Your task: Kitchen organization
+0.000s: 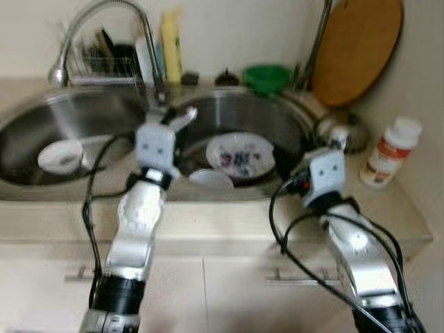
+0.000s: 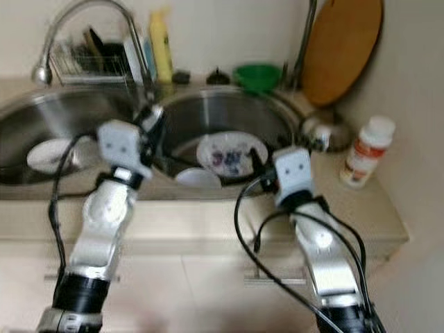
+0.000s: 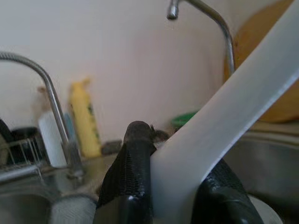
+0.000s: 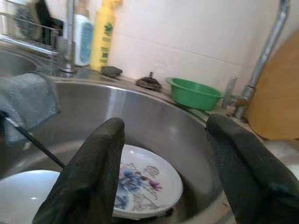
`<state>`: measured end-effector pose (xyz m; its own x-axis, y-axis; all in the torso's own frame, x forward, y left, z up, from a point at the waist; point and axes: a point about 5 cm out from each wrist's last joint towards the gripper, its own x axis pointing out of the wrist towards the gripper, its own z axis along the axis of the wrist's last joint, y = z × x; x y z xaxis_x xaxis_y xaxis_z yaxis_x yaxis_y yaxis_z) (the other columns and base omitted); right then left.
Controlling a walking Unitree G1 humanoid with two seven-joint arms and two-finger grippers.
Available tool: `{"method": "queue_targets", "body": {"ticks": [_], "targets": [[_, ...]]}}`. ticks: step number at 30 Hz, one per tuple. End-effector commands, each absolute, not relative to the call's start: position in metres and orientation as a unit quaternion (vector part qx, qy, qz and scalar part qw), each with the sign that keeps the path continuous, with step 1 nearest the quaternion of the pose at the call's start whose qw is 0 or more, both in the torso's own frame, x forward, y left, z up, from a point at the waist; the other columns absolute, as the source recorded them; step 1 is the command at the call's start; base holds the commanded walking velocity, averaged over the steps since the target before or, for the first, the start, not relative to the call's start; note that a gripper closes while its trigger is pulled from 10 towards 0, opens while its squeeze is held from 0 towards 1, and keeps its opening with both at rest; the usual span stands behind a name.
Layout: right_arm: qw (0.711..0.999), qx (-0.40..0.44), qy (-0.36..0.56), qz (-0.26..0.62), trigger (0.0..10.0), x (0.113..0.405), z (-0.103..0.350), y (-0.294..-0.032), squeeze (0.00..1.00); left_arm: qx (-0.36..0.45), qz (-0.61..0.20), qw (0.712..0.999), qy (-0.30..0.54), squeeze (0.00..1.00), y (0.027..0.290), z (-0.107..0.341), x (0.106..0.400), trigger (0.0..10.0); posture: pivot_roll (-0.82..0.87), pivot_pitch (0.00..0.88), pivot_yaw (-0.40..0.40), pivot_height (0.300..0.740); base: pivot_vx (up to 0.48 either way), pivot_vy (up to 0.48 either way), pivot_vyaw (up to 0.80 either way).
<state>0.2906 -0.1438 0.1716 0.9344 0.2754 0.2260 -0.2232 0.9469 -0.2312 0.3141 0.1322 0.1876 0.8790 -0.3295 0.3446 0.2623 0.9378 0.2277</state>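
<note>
My left gripper (image 1: 174, 122) hovers over the divider between the two basins, shut on a flat white utensil (image 3: 243, 88) that slants up from between its fingers (image 3: 135, 154). At the near rim of the right basin (image 1: 277, 118), my right gripper (image 4: 166, 126) stands open with nothing in it. Below it, a floral plate (image 1: 241, 156) leans in the basin with a small white bowl (image 1: 211, 179) in front. Another white bowl (image 1: 61, 155) rests in the left basin.
A tall faucet (image 1: 104, 10) arches over the divider, where a grey cloth (image 4: 28, 100) hangs. Behind the sink are a dish rack (image 1: 104, 62), a yellow bottle (image 1: 171, 45) and a green bowl (image 1: 267, 76). At the right: a round wooden board (image 1: 357, 48), a steel lid (image 1: 343, 132) and a white bottle (image 1: 392, 152).
</note>
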Motion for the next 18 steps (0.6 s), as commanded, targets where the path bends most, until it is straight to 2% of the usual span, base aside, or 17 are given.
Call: {"method": "queue_targets", "body": {"ticks": [1,11,16,18], "targets": [[0.978,-0.093,-0.139,0.128,10.0,0.290,0.177,-0.141,0.00,0.087,-0.196,0.961,-0.176,0.00,0.128,0.185,0.317,10.0,0.00,0.000,-0.013,0.740,0.000,0.000,0.00],[0.978,-0.089,-0.141,0.123,10.0,0.292,0.178,-0.142,0.00,0.090,-0.226,0.964,-0.107,0.00,0.125,0.168,0.337,10.0,-0.01,0.000,-0.007,0.740,0.000,0.000,0.00],[0.979,-0.085,-0.146,0.113,10.0,0.294,0.181,-0.143,0.00,0.121,-0.298,0.944,-0.076,0.00,0.118,0.170,0.354,10.0,-0.02,0.000,0.004,0.740,0.000,0.000,0.00],[0.979,-0.084,-0.147,0.111,10.0,0.295,0.181,-0.143,0.00,0.121,-0.304,0.942,-0.070,0.00,0.118,0.170,0.358,10.0,-0.02,0.000,0.004,0.740,0.000,0.000,0.00]]}}
